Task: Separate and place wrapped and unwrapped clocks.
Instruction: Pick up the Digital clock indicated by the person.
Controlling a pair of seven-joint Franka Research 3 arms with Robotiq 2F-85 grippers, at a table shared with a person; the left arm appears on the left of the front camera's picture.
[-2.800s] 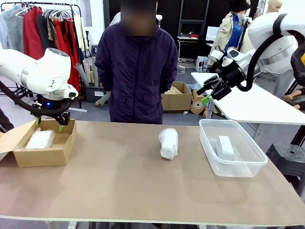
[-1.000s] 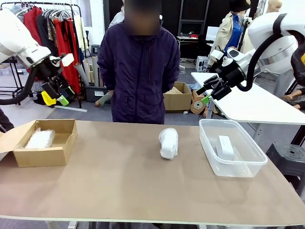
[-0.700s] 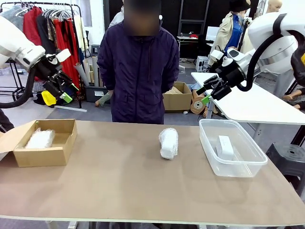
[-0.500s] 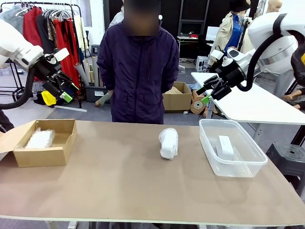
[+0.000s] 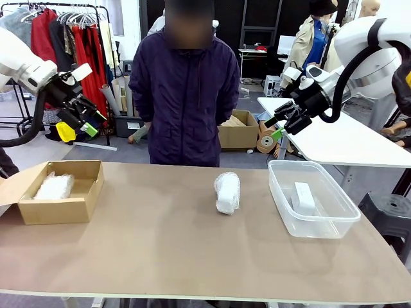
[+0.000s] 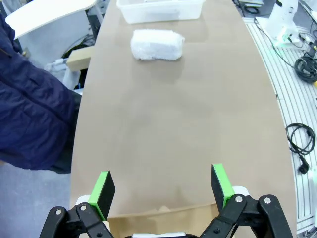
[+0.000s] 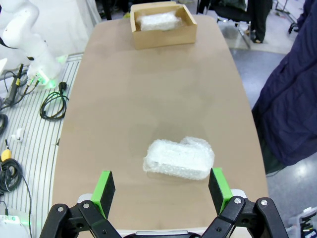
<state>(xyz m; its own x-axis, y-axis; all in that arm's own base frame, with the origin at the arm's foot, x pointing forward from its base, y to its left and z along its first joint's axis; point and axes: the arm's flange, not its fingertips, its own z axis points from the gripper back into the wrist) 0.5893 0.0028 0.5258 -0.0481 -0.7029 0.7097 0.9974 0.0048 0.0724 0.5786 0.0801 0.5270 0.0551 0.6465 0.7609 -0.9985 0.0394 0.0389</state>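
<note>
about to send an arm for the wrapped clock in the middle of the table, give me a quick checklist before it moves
1. Left fingers open and empty: ok
2. Right fingers open and empty: ok
3. Middle wrapped clock lying free on the table, nothing touching it: ok
4. Cardboard box has room beside the boxed wrapped clock: ok
5. Bare clock in the clear bin: ok
6. No person's hand over the table: ok

One crinkly wrapped clock (image 5: 227, 192) lies before me near the table's (image 5: 160, 250) far edge; a second wrapped clock (image 5: 54, 187) lies in the left-edge cardboard box (image 5: 61, 210); the smooth bare clock (image 5: 303, 197) lies in the right-edge tub (image 5: 314, 228).
</note>
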